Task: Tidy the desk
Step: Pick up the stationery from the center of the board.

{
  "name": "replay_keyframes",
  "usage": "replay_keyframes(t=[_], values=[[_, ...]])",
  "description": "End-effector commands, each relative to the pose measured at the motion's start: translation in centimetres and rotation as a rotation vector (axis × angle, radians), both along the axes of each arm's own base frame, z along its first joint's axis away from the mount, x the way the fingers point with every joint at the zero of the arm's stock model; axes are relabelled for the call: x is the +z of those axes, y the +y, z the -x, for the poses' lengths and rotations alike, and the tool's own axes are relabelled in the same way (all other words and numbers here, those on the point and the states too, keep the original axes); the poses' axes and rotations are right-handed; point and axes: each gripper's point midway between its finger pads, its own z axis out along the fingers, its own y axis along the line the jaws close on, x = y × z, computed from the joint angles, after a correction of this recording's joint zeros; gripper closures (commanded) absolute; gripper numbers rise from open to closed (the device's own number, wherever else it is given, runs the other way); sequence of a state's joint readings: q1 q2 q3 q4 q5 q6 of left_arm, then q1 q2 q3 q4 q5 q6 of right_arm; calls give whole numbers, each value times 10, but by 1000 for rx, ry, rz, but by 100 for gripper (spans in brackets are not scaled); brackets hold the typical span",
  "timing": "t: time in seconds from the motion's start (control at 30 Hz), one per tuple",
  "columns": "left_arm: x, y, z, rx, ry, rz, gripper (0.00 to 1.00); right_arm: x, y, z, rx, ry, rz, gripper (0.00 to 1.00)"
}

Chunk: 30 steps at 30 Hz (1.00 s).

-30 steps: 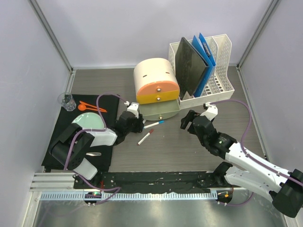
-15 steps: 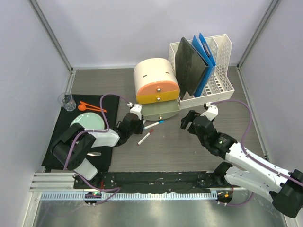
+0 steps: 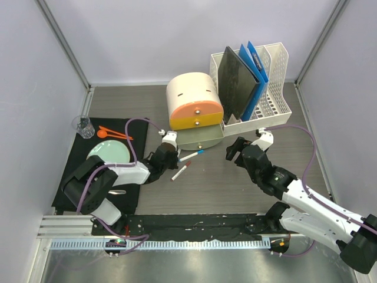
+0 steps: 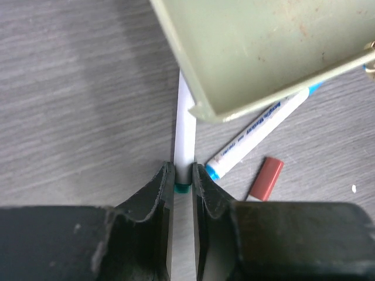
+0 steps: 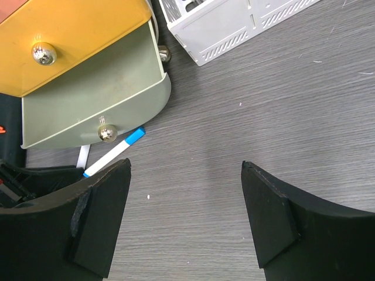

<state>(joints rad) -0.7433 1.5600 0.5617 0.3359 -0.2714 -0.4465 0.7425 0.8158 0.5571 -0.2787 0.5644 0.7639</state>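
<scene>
The desk (image 3: 235, 188) is dark wood-grain. My left gripper (image 3: 170, 154) is low on it in front of the open green drawer (image 3: 200, 138). In the left wrist view the gripper (image 4: 183, 175) is shut on a white marker with a teal end (image 4: 184, 134) that runs under the drawer's corner (image 4: 263, 52). A blue-capped marker (image 4: 258, 132) and a red-capped marker (image 4: 266, 178) lie just to its right. They also show in the top view: the blue one (image 3: 191, 155), the red one (image 3: 180, 171). My right gripper (image 3: 235, 150) is open and empty (image 5: 186, 205), right of the drawer.
A cream drawer unit (image 3: 194, 100) with an orange drawer (image 5: 70, 41) stands at the back. A white file rack (image 3: 259, 76) with folders is to its right. A black mat (image 3: 82, 177) at the left holds a green plate (image 3: 109, 152), orange cutlery (image 3: 112, 132) and a glass (image 3: 82, 125).
My left gripper has moved a little right, toward the markers and the drawer's front. The right arm has hardly moved.
</scene>
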Motion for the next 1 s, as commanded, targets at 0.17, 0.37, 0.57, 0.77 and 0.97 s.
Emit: replay_keyframes(t=[0.17,0.37,0.57,0.77,0.97], values=[[-25,44,56,130,234,-125,100,10,-3,-2,-32,-30,-22,19],[-1,54,63,173,223,-115,100,11,-3,-1,-28,-33,-27,19],[39,66,65,189,175,-116,100,12,-3,-2,-29,-34,-24,19],[92,60,65,98,83,-63,100,15,-4,-3,-31,-42,-22,19],[143,48,71,-102,-22,-39,100,21,-8,-3,-43,-58,-15,19]])
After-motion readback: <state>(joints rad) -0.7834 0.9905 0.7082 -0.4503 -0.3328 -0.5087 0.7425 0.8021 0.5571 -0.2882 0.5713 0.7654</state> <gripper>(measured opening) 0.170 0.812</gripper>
